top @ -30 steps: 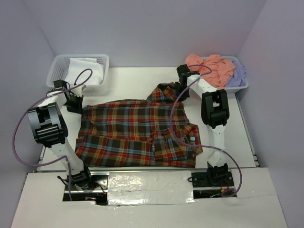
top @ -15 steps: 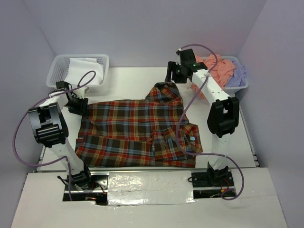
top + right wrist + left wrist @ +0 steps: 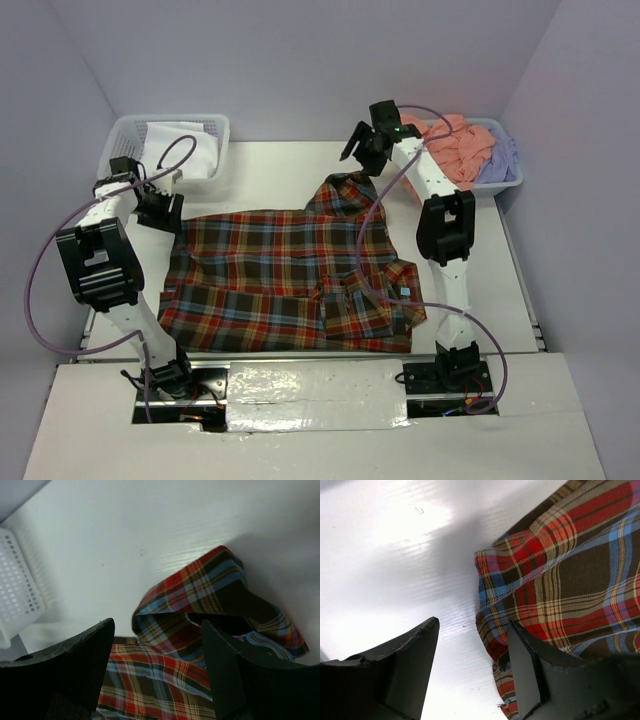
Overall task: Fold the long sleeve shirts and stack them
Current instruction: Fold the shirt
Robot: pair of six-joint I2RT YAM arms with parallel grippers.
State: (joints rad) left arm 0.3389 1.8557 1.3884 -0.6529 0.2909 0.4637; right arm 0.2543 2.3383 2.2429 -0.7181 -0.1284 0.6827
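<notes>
The plaid shirt (image 3: 290,275) lies spread across the middle of the desk (image 3: 270,170), partly folded, with a sleeve (image 3: 345,190) bunched up toward the upper centre of the top view. The left gripper (image 3: 158,208) hangs at the shirt's upper-left corner, jaws spread and holding nothing. In its wrist view the cloth edge sits by the right-hand finger and bare desk shows in the gap, so closing here would likely catch air or only a thin hem. A hem held that lightly could slip out on the lift.

The right gripper (image 3: 358,150) hovers above the sleeve, jaws also spread and empty, with the rumpled sleeve below the gap. Pinching that heap risks taking several layers at once, dragging the body and disturbing the fold at lower right. Uneven pulls from the two arms may skew the shirt.

The salmon-pink shirt (image 3: 455,145) and lavender shirt (image 3: 505,155) wait in the basket (image 3: 512,186) at upper right. The right arm's cable (image 3: 430,108) passes close by and might snag them.
</notes>
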